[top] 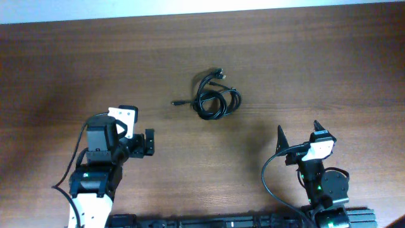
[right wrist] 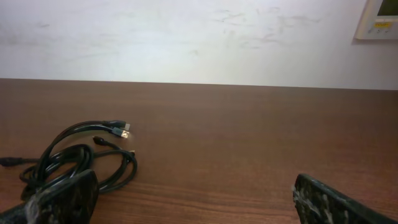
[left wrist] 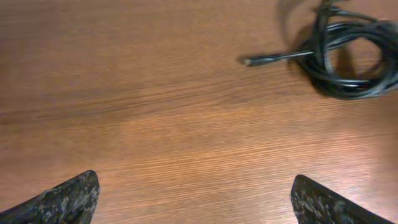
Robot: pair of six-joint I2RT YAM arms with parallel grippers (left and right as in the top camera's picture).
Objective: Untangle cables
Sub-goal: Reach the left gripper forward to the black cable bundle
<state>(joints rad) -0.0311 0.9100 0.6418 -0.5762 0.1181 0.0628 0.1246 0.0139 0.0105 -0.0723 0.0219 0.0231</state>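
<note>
Close to the near edge of the table [top: 50, 57] stand two arms, one toward each near corner. The left gripper [top: 150, 142] is released. The left wrist view shows only its dark fingertips [left wrist: 68, 199] at the lower corners, wide apart, with wood between them. The right gripper [top: 299, 134] is released as well, its fingers apart in the same way.

Farther in, about at the middle of the worktop, lies one bundle of black cables [top: 217, 98], coiled in loose loops. It is well apart from both grippers: ahead of the left one and to its right, ahead of the right one and to its left. At least four loose ends come out of it, among them one plug end [top: 176, 103] toward the left edge and two toward the far edge. How many separate cables are in the coil, I cannot tell. The right wrist view shows a shiny metal tip on one plug [right wrist: 122, 129], which the overhead view does not make clear. Beyond the far edge, this view also shows the pale wall [right wrist: 186, 37] with one control panel [right wrist: 376, 18].
</note>
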